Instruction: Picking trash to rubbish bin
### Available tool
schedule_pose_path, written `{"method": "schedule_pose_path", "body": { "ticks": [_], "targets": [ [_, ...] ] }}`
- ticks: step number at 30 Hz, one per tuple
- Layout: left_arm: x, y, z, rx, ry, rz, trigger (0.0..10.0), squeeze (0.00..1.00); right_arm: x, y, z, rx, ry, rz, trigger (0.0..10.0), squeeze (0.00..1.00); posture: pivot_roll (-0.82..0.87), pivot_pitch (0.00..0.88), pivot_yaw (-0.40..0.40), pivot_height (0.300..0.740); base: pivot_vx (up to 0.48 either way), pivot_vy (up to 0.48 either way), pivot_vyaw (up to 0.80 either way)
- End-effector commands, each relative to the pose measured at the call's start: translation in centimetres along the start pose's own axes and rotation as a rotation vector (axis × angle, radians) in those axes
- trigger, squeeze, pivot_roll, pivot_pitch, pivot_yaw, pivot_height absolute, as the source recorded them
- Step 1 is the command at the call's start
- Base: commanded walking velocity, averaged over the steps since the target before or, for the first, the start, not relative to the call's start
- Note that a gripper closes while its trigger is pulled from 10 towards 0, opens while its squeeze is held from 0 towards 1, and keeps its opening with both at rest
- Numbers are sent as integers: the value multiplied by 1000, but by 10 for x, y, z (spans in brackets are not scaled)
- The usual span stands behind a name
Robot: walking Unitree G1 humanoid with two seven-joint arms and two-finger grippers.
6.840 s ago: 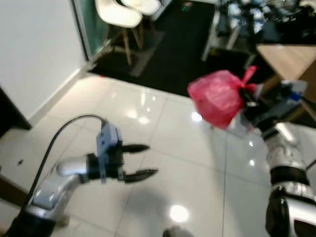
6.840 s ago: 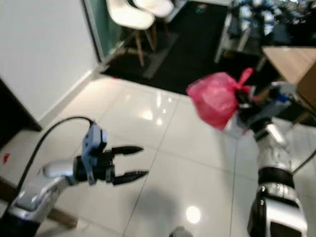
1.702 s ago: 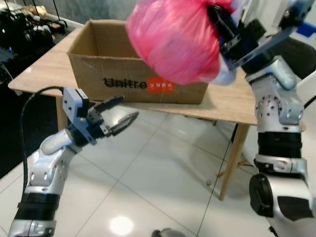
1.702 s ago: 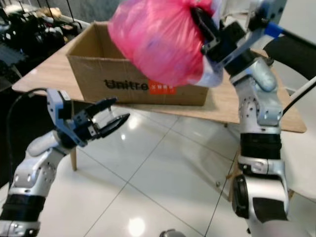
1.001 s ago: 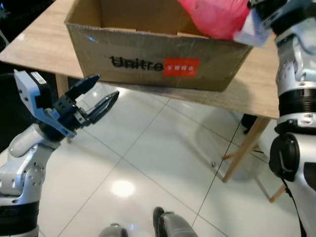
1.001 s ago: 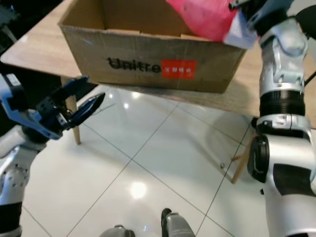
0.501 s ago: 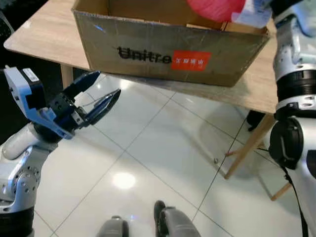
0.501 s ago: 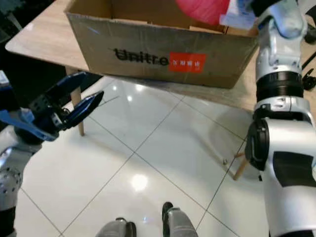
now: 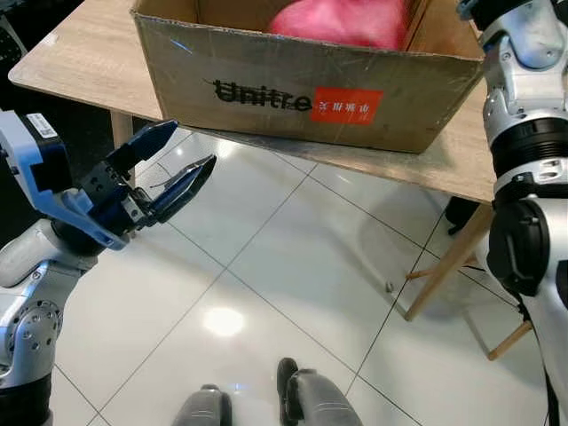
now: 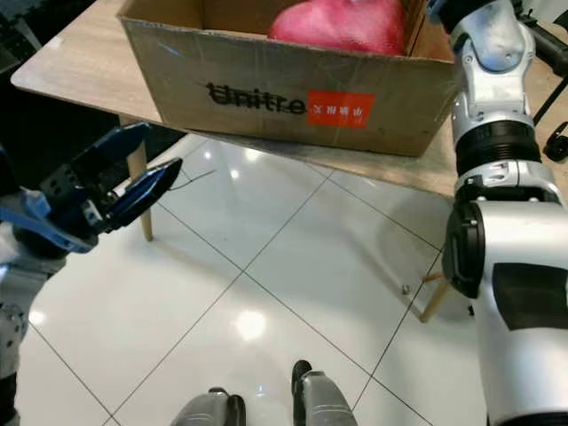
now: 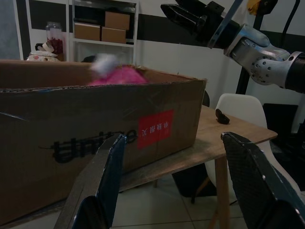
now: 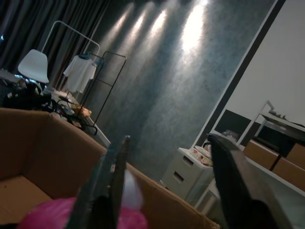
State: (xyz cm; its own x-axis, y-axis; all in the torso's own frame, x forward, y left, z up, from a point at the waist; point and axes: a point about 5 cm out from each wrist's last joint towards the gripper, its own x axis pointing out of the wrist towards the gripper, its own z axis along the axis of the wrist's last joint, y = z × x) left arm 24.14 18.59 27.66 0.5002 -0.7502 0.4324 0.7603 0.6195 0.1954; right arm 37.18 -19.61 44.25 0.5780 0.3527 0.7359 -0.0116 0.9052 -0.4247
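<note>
The pink trash bag (image 9: 342, 19) lies inside the brown cardboard box (image 9: 311, 84) on the wooden table (image 9: 71, 62). My right arm (image 9: 524, 53) reaches up over the box's right end. In the right wrist view my right gripper (image 12: 169, 140) stands open above the box, the pink bag (image 12: 62, 217) below it and apart from its fingers. From the left wrist camera, that right gripper (image 11: 186, 13) hangs above the box (image 11: 95, 129) with nothing in it. My left gripper (image 9: 182, 160) is open and empty, held over the floor in front of the table's edge.
The table's slanted wooden legs (image 9: 444, 266) stand on the glossy white tile floor (image 9: 293, 266) to my right. My feet (image 9: 297, 404) are near the bottom edge. A white chair (image 11: 238, 107) and a small dark object (image 11: 221, 116) on the tabletop lie beyond the box.
The pink bag has left my right gripper and dropped into the box; that gripper has opened. My left gripper has stayed open but has moved and risen.
</note>
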Motion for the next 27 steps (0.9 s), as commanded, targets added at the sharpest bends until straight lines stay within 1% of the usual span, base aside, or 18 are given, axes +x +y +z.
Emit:
{"method": "schedule_pose_path", "body": {
  "ticks": [1, 3, 4, 5, 6, 7, 8, 10, 13, 14, 16, 17, 18, 19, 22, 24, 25, 27],
  "targets": [
    [2, -3, 1, 3, 18, -25, 10000, 0, 3, -6, 9, 27, -57, -12, 10000, 1000, 80, 289, -37, 740, 0, 0, 0],
    [4, -5, 0, -2, 6, -31, 10000, 0, 7, -1, 19, 179, -144, 64, 10000, 1000, 76, 277, -40, 740, 0, 0, 0],
    [4, -6, 1, -7, -4, -39, 10000, 0, 8, 6, 23, 264, -193, 149, 10000, 529, 70, 264, -42, 740, 0, 0, 0],
    [5, -6, 1, -9, -11, -44, 10000, 0, 7, 11, 26, 317, -230, 210, 10000, 529, 70, 264, -42, 740, 0, 0, 0],
    [5, -6, 0, -11, -14, -47, 10000, 0, 7, 13, 27, 341, -244, 243, 10000, 0, 69, 260, -43, 740, 0, 0, 0],
    [5, -6, 0, -11, -14, -47, 10000, 0, 7, 13, 27, 341, -244, 243, 10000, 0, 69, 260, -43, 740, 0, 0, 0],
    [7, -7, -1, -15, -20, -53, 10000, 0, 5, 17, 29, 395, -271, 291, 10000, 0, 61, 247, -47, 740, 0, 0, 0],
    [9, -8, -2, -25, -29, -76, 10000, 0, -1, 28, 33, 461, -315, 369, 10000, 0, 59, 234, -48, 740, 0, 0, 0],
    [11, -13, -7, -49, -21, -153, 10000, 0, -24, 55, 40, 585, -373, 555, 10000, 0, 52, 194, -41, 740, 0, 0, 0],
    [12, -14, -9, -59, -16, -184, 10000, 0, -36, 69, 41, 648, -376, 630, 10000, 0, 49, 179, -35, 740, 0, 0, 0],
    [12, -14, -9, -59, -16, -184, 10000, 0, -36, 69, 41, 648, -376, 630, 10000, 0, 49, 179, -35, 740, 0, 0, 0],
    [12, -13, -11, -67, -12, -204, 10000, 0, -47, 82, 39, 677, -362, 692, 10000, 0, 47, 163, -28, 740, 0, 0, 0],
    [12, -13, -11, -67, -12, -204, 10000, 0, -47, 82, 39, 677, -362, 692, 10000, 0, 47, 163, -28, 740, 0, 0, 0],
    [11, -12, -13, -76, -7, -220, 10000, 0, -61, 97, 32, 706, -323, 753, 10000, 0, 46, 150, -24, 740, 0, 0, 0],
    [10, -10, -15, -80, 0, -225, 10000, 0, -71, 105, 25, 737, -294, 791, 10000, 0, 44, 136, -19, 740, 0, 0, 0],
    [9, -7, -22, -90, 23, -230, 10000, 0, -91, 125, 5, 782, -186, 838, 10000, 0, 43, 115, -12, 740, 0, 0, 0],
    [7, -5, -26, -101, 31, -231, 10000, 0, -104, 138, -8, 811, -120, 843, 10000, 0, 43, 103, -9, 740, 0, 0, 0],
    [5, -3, -33, -122, 46, -231, 10000, 0, -121, 156, -22, 853, -25, 832, 10000, 0, 43, 95, -6, 740, 0, 0, 0]
  ]
}}
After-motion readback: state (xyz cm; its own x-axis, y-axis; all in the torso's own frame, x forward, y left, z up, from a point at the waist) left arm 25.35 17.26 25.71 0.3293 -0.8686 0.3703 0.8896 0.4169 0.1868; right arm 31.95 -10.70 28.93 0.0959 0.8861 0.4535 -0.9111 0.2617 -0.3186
